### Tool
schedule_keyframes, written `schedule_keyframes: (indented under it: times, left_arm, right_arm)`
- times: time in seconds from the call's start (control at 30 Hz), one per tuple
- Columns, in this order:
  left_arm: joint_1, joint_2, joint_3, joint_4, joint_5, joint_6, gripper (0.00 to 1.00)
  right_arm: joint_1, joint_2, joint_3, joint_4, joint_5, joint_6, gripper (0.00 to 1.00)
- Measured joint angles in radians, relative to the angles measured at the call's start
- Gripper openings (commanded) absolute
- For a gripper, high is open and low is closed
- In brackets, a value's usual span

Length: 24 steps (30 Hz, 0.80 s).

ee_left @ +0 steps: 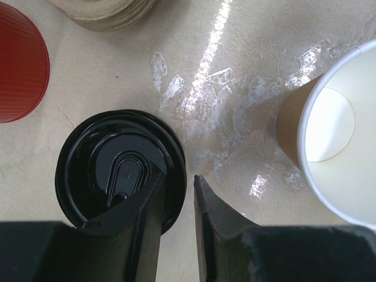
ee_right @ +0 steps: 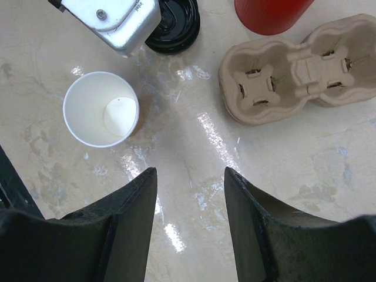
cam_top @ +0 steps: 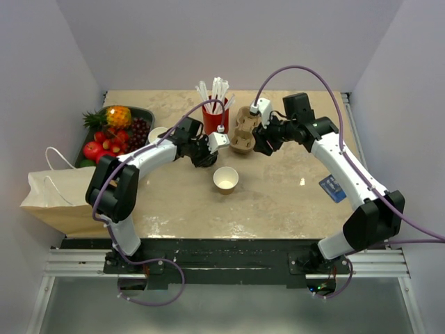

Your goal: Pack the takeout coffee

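No tan cup with a black lid on it shows in any view. A loose flat black lid [ee_left: 106,158] lies on the table and also shows in the right wrist view [ee_right: 176,26]. My left gripper [ee_left: 179,176] hangs low over the lid's right rim, one finger above the lid and one just outside it. Its jaws stand a narrow gap apart and hold nothing. A lidless tan cup [cam_top: 226,179] with a white inside stands just right of it [ee_left: 335,141]. My right gripper [ee_right: 191,170] is open and empty above bare table, near the cardboard carrier [ee_right: 294,76].
A red cup [cam_top: 215,118] full of white straws stands left of the carrier [cam_top: 243,132]. A fruit tray [cam_top: 142,113] sits at the back left. A brown paper bag [cam_top: 55,195] lies at the near left. A blue card [cam_top: 332,188] lies under the right arm.
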Motion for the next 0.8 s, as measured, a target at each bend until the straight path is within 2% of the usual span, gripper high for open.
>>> schedule_keyframes:
  times: [0.2, 0.5, 0.8]
  left_arm:
    - [-0.003, 0.000, 0.000, 0.000, -0.011, 0.000, 0.15]
    - [-0.004, 0.000, 0.000, 0.001, -0.025, 0.001, 0.02]
    - [-0.004, -0.038, 0.061, -0.036, -0.015, -0.027, 0.00]
  right_arm:
    - [0.000, 0.016, 0.000, 0.004, 0.000, 0.006, 0.53]
    - [0.000, 0.024, 0.003, 0.017, 0.000, 0.014, 0.53]
    - [0.000, 0.043, 0.011, 0.030, 0.000, 0.023, 0.53]
